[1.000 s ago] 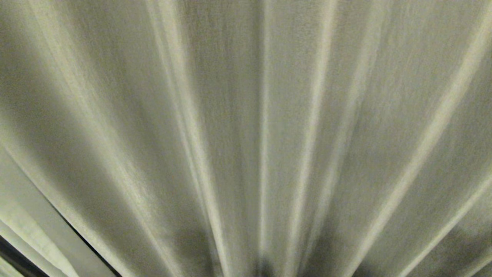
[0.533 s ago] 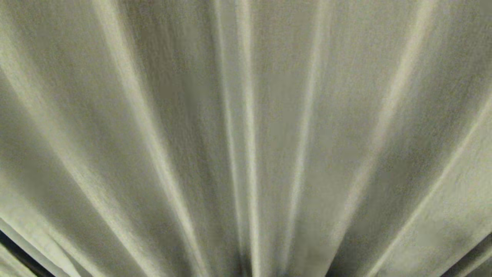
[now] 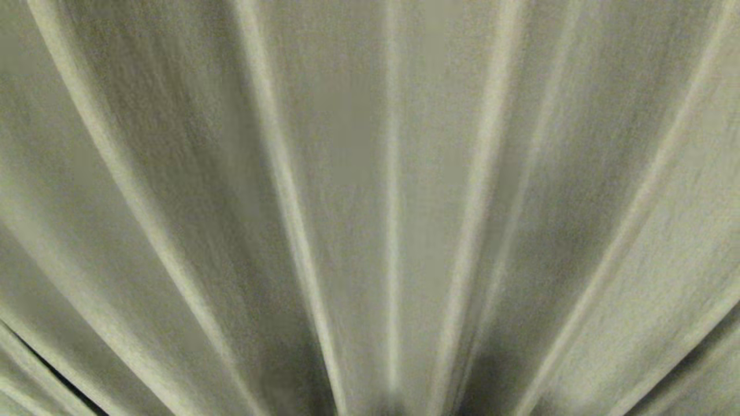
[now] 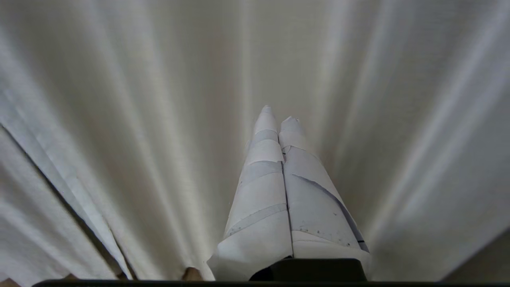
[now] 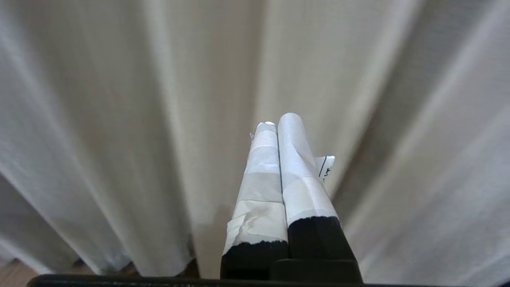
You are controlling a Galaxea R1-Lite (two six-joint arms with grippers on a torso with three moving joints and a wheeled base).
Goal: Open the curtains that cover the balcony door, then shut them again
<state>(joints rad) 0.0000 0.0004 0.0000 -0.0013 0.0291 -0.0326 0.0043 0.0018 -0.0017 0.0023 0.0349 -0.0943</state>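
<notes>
The cream-beige curtains (image 3: 370, 190) fill the head view with long pleats fanning upward; neither gripper shows there. The same curtains (image 4: 131, 119) hang close in front of my left gripper (image 4: 279, 113), whose tape-wrapped fingers (image 4: 265, 175) press together with nothing between them. My right gripper (image 5: 279, 119) is likewise shut and empty, its white-taped fingers (image 5: 301, 171) pointing at the pleated curtains (image 5: 119, 119). The balcony door is hidden behind the fabric.
A dark gap (image 3: 52, 370) between two curtain panels shows at the lower left of the head view, and a matching fold gap (image 4: 59, 191) shows in the left wrist view. A sliver of brown floor (image 5: 16, 271) shows under the hem.
The whole head view has slid sideways along the pleats. The dark gap and pale strip at the lower left have shrunk to a thin sliver.
</notes>
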